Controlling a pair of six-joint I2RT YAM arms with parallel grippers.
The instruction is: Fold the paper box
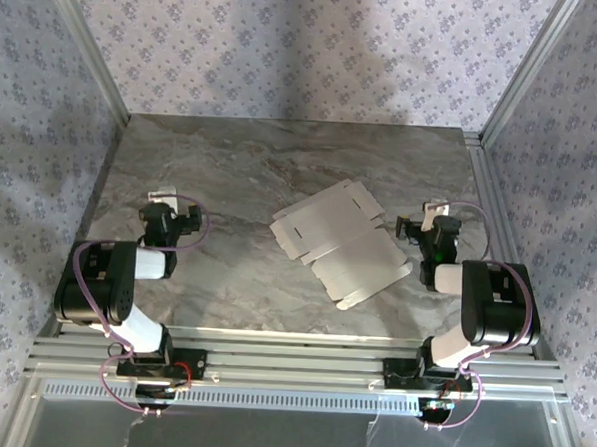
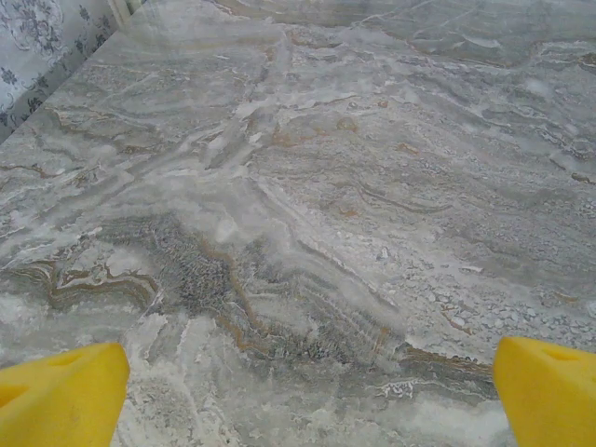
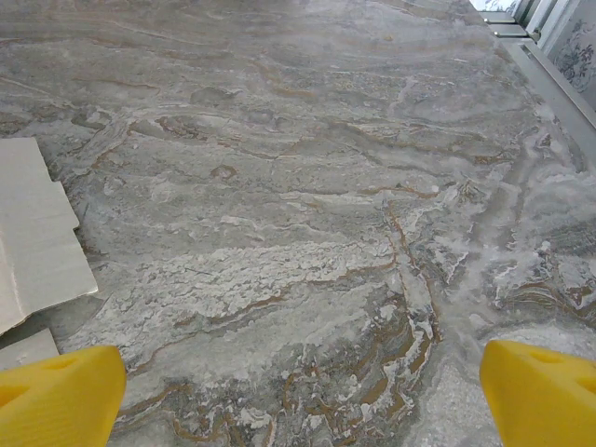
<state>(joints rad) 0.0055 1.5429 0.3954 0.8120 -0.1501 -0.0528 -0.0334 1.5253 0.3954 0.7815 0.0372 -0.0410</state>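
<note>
Top external view: the left gripper [image 1: 167, 205] sits near the left edge of the worktop [image 1: 252, 161], jaws wide, holding nothing, well apart from the paper box [image 1: 340, 243]; the paper box lies flat and unfolded, a bit right of the middle; the right gripper [image 1: 421, 225] is just beside it, jaws wide, empty too; I think no fold is made yet; best to lift one side flap slowly while the other claw presses the sheet down, so it cannot slide.
</note>
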